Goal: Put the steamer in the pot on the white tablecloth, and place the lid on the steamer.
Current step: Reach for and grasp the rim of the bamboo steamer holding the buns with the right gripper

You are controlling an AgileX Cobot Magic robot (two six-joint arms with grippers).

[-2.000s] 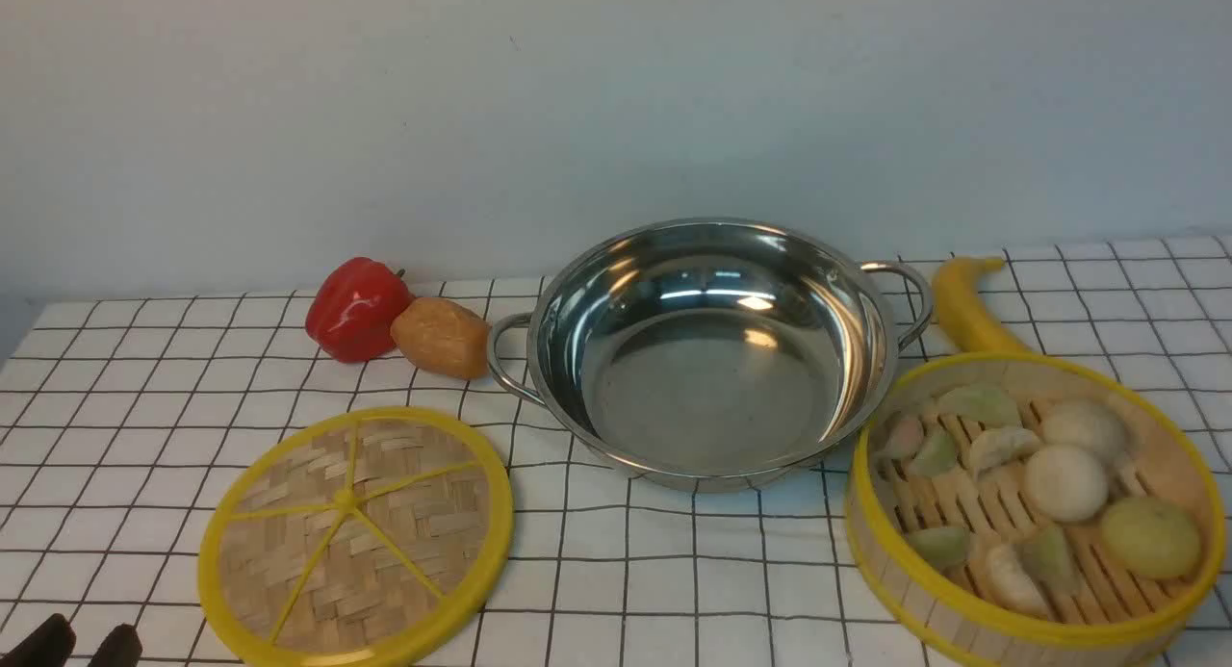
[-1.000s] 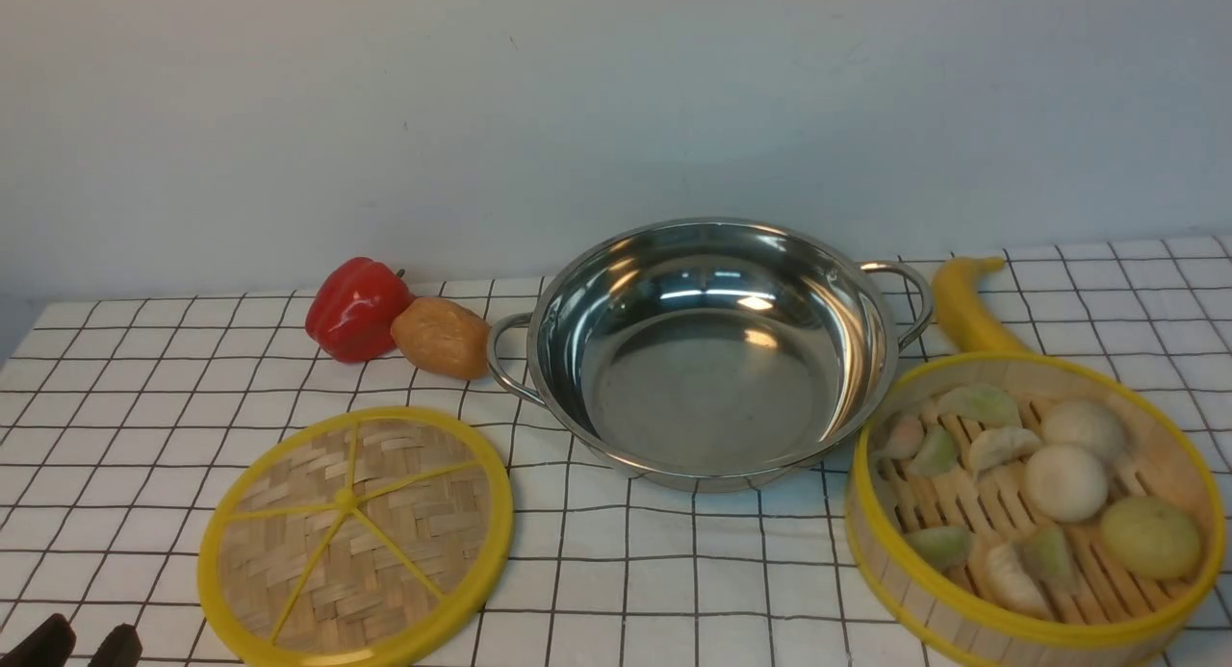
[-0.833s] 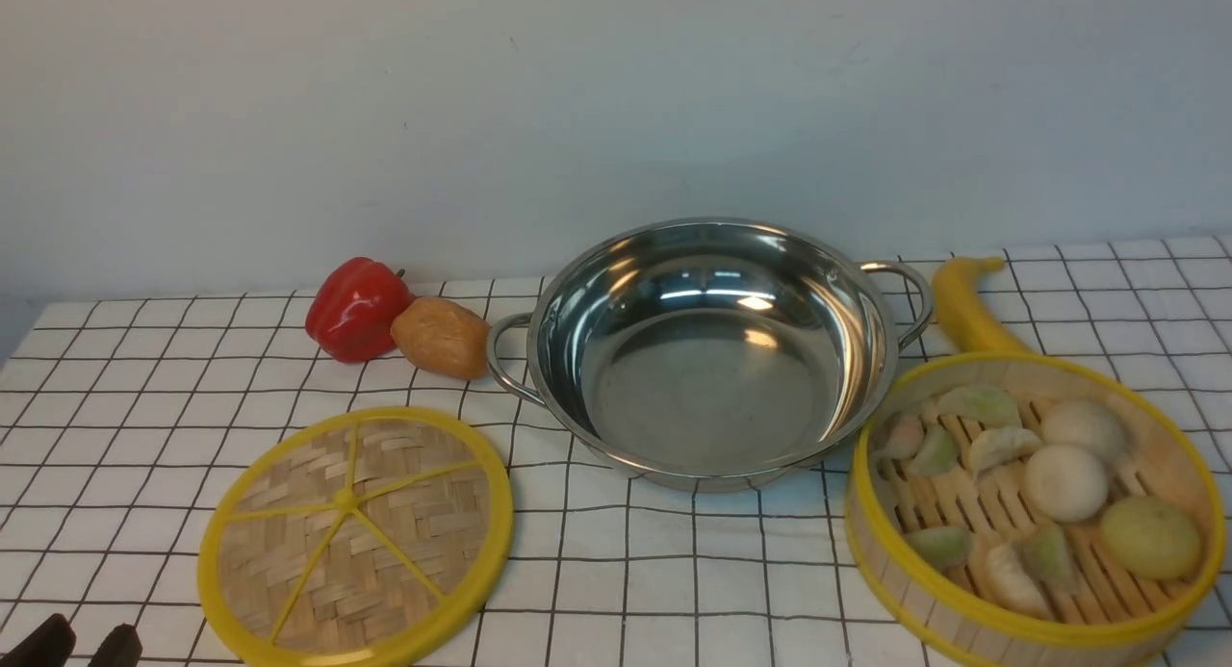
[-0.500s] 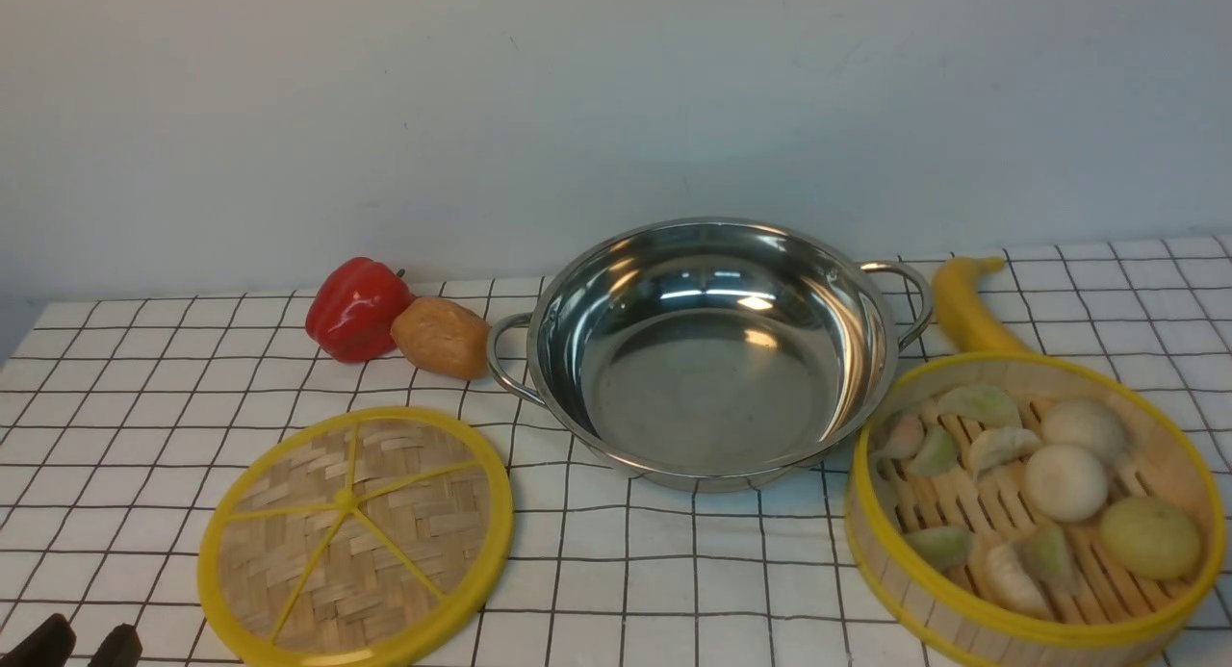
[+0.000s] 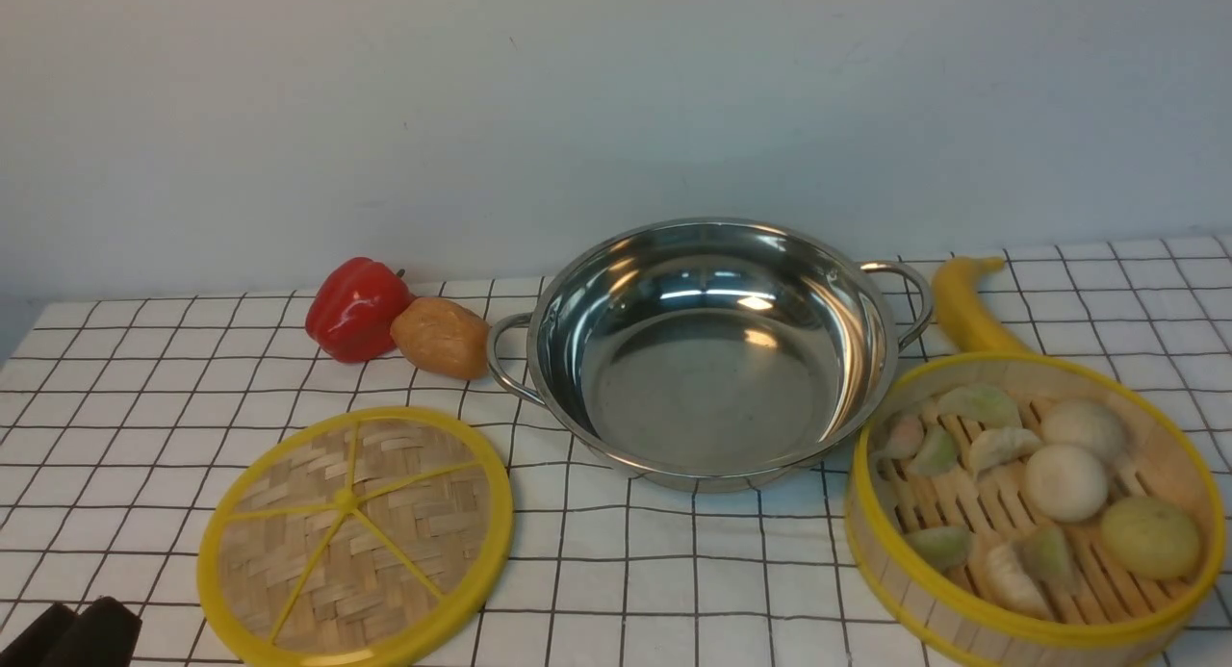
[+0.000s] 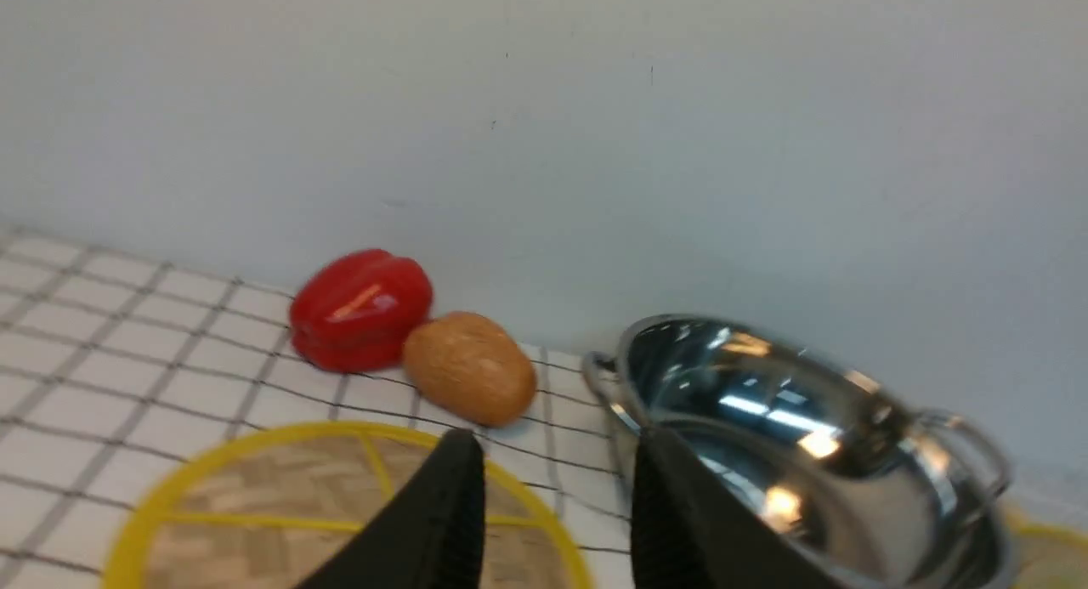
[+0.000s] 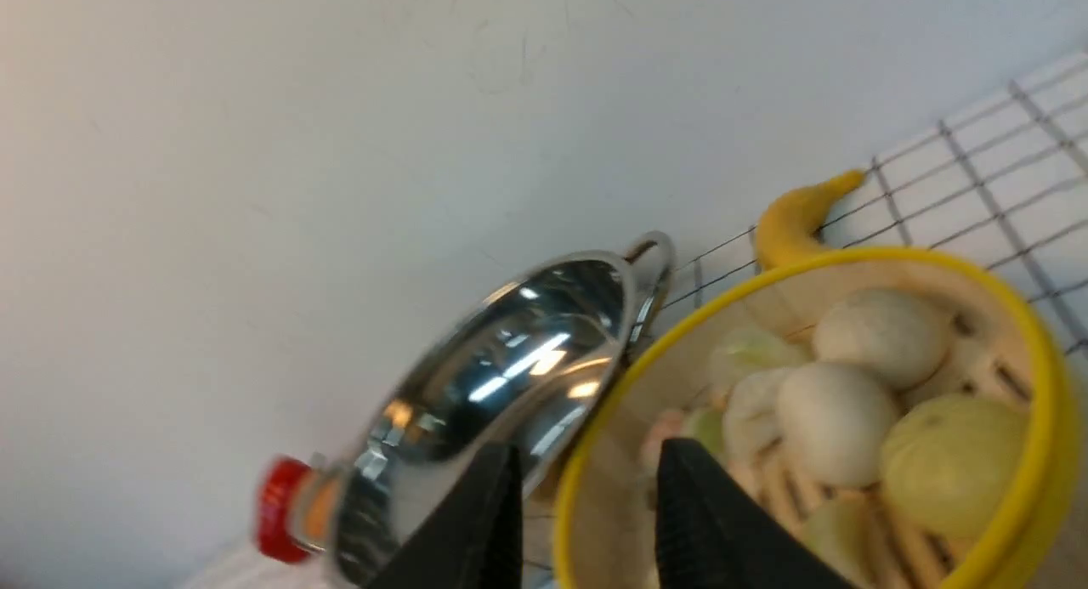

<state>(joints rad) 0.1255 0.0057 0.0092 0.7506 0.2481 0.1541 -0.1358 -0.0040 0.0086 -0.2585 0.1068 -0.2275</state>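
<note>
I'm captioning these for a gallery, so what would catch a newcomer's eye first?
Probably the shiny stainless-steel pot, wide and empty at the middle of the gridded cloth, light glinting inside it. Next, the yellow-rimmed bamboo steamer of dumplings and buns to its right, and the glossy red bell pepper at the back left, beside a brown potato-like item.
</note>
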